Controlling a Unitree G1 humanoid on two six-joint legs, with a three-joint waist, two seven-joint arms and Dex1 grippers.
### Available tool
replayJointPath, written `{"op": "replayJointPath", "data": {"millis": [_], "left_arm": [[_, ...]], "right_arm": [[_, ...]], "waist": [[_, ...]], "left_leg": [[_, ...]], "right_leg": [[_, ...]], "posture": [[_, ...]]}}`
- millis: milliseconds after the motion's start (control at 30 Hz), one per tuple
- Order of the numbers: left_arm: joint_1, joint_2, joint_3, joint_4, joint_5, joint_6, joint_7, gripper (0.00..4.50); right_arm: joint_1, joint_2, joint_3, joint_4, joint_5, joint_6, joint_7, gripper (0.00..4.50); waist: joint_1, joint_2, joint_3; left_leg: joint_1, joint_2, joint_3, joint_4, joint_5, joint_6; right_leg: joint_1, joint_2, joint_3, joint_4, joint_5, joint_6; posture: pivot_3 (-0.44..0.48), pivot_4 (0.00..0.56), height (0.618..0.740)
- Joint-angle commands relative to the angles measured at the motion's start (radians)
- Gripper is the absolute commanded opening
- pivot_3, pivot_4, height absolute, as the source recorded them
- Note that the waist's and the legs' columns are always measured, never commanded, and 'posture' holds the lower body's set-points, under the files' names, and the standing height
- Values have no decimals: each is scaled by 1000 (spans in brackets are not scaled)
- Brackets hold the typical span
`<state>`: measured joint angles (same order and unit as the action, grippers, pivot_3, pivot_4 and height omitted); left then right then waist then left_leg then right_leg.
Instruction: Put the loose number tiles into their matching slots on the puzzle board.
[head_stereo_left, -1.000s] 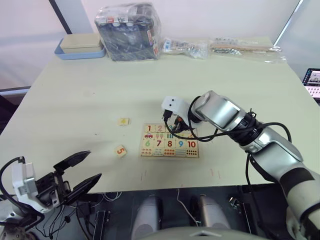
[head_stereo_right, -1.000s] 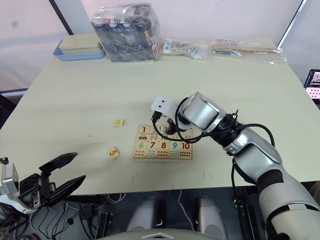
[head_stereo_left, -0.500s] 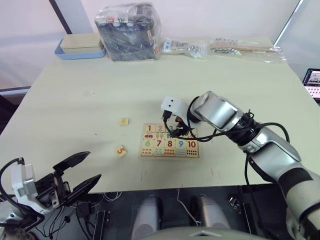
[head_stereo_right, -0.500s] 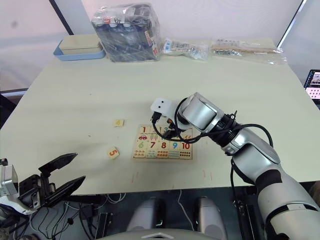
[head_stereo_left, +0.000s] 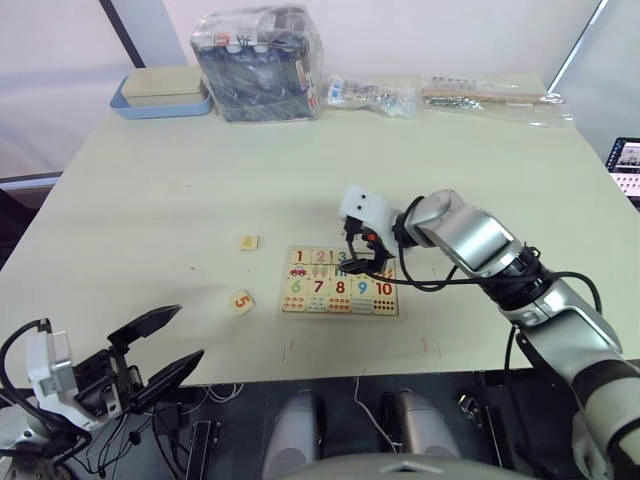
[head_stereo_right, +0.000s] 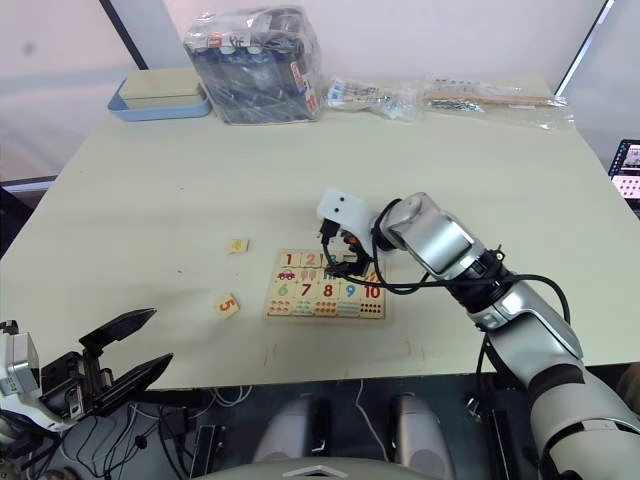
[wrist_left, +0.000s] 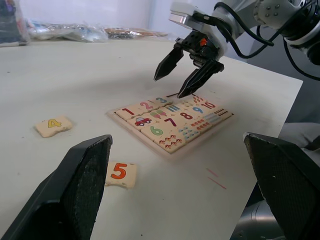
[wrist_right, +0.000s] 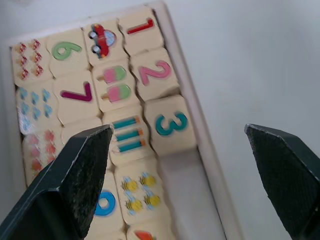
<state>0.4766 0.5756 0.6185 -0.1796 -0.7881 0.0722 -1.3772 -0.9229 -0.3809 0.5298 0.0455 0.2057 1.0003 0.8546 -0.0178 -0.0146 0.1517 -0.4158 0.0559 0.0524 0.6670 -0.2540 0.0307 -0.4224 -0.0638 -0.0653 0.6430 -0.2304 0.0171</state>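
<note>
The puzzle board lies on the table near the front. Tiles 1, 2 and 3 sit in its top-row slots, and the slot beside tile 3 is bare. My right gripper hovers open just above that row, holding nothing. Loose tile 4 lies on the table left of the board, and loose tile 5 lies nearer the front edge. Low at the front left, over the table's edge, my left gripper is open and empty.
A blue tray with a pale box in it stands at the back left. A bagged dark box and flat plastic packets line the back edge. A screen shows past the right edge.
My right gripper has opened a little above the board, leaving tile 3 in its slot. The left arm and the loose tiles have not moved.
</note>
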Motion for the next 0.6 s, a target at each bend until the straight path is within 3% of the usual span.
{"op": "replayJointPath", "data": {"millis": [33, 167, 200, 267, 400, 600], "left_arm": [[3, -2, 11, -1, -6, -18, -2, 4500], [-3, 0, 8, 1, -5, -18, -1, 4500], [-4, 1, 8, 0, -4, -17, 0, 4500], [-6, 2, 8, 1, -4, -17, -1, 4500], [-9, 4, 6, 1, -3, -15, 0, 4500], [-13, 6, 7, 1, -1, -13, 0, 4500]], "right_arm": [[-12, 25, -72, 7, 25, 12, -13, 4059], [-5, 21, -63, 20, 2, -2, -18, 3064], [-3, 19, -58, 22, -4, -2, -19, 2426], [-1, 20, -54, 27, -11, -2, -22, 2068], [-1, 32, -51, 47, -26, -16, -32, 89], [-8, 67, -56, 98, -49, -38, -53, 35]], "waist": [[-2, 0, 0], [1, 0, 0], [1, 0, 0], [2, 0, 0], [1, 0, 0], [1, 0, 0]], "left_leg": [[0, 0, 0, 0, 0, 0], [0, 1, -1, 0, 0, 0], [0, 1, 0, 0, 0, 0], [0, 1, 0, 0, 0, 0], [0, 0, 1, 0, 0, 0], [0, 1, 0, 0, 0, 0]], "right_leg": [[0, 2, 1, 0, 0, 0], [-1, 2, 0, 0, 0, -1], [-1, 1, 0, 0, 0, -1], [0, -1, 0, 0, 0, 0], [0, -1, 1, 0, 0, 0], [-1, 0, 1, 0, 0, 0]], "posture": [[0, 150, 740], [0, 150, 740], [0, 150, 740], [0, 150, 740], [0, 150, 740], [0, 150, 740]]}}
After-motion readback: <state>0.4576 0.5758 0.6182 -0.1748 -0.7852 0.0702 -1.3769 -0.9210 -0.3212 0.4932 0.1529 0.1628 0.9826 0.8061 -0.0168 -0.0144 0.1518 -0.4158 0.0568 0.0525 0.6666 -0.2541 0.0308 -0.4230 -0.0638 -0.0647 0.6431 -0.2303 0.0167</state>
